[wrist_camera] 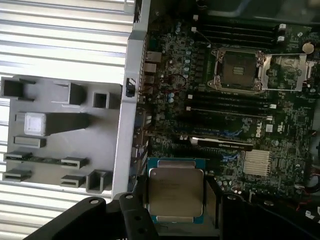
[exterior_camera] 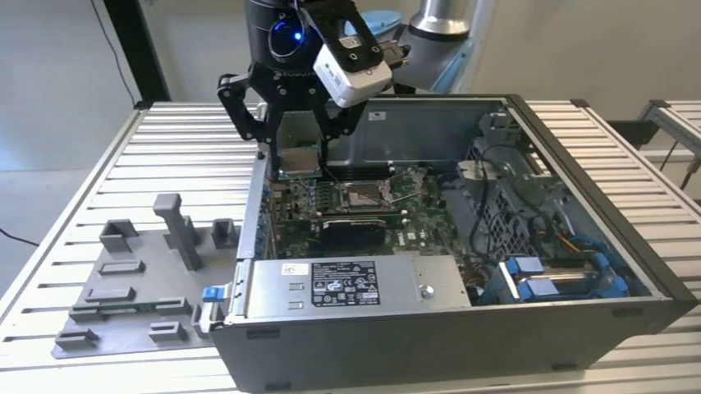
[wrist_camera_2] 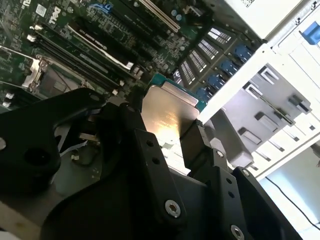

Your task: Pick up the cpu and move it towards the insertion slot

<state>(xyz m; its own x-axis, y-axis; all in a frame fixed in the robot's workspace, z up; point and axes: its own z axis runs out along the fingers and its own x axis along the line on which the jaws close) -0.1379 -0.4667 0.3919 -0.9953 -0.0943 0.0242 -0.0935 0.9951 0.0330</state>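
Observation:
My gripper (exterior_camera: 298,154) is shut on the cpu (exterior_camera: 299,160), a flat square chip with a shiny silver top. It hangs above the motherboard, just inside the open case's wall on the exterior view's left. In both wrist views the cpu (wrist_camera: 175,192) (wrist_camera_2: 167,112) sits between the black fingers (wrist_camera: 212,200). The insertion slot (exterior_camera: 362,195), a silver-framed socket with wire levers, lies on the board a short way off toward the exterior view's right. It also shows in both wrist views (wrist_camera: 239,70) (wrist_camera_2: 17,70), uncovered.
A grey plastic fixture (exterior_camera: 131,287) with pockets and posts lies on the slatted table outside the case. Inside, a silver box with a white label (exterior_camera: 350,287) sits at the front, with a black card (exterior_camera: 350,231) beside the socket. Cables and blue drive parts (exterior_camera: 547,279) are on the exterior view's right.

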